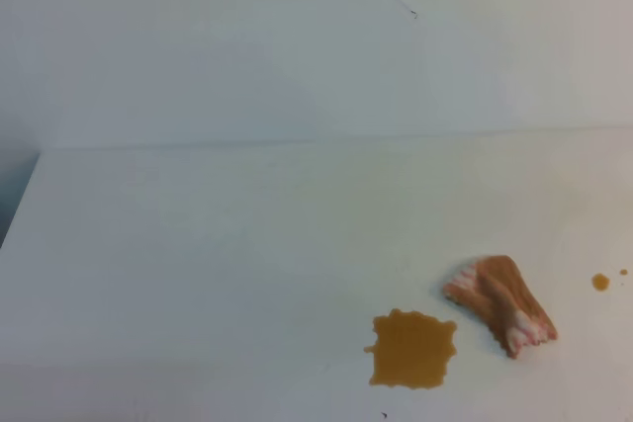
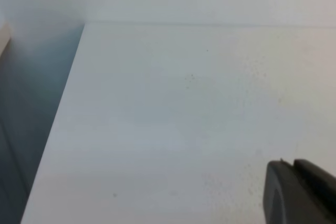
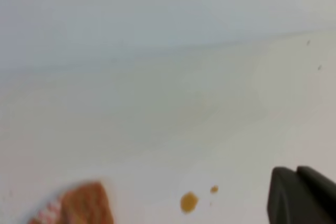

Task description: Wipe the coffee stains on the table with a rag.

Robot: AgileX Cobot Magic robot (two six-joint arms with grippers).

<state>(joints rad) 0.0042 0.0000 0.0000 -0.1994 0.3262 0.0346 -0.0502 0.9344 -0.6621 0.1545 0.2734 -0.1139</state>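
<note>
Table (image 1: pixel 198 264), white and matte, carries the square coffee puddle (image 1: pixel 411 348) near its front edge, the bunched rag (image 1: pixel 499 303) just right of it, apart, and two small drops (image 1: pixel 600 282) farther right. The rag looks light, soft and floppy, so pinching its raised middle fold seems best; the right gripper (image 3: pixel 302 195) is closed and empty, while the left gripper (image 2: pixel 299 192) also looks closed and holds nothing

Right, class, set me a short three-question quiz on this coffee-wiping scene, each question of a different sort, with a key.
1. True or false: the rag lies on top of the large puddle.
2. Which side of the rag do the two small dots lie on in the high view? A left, B right.
3. Fill in: the table is ___ in colour.

Key: 1 false, they lie apart; 2 B; 3 white.
</note>
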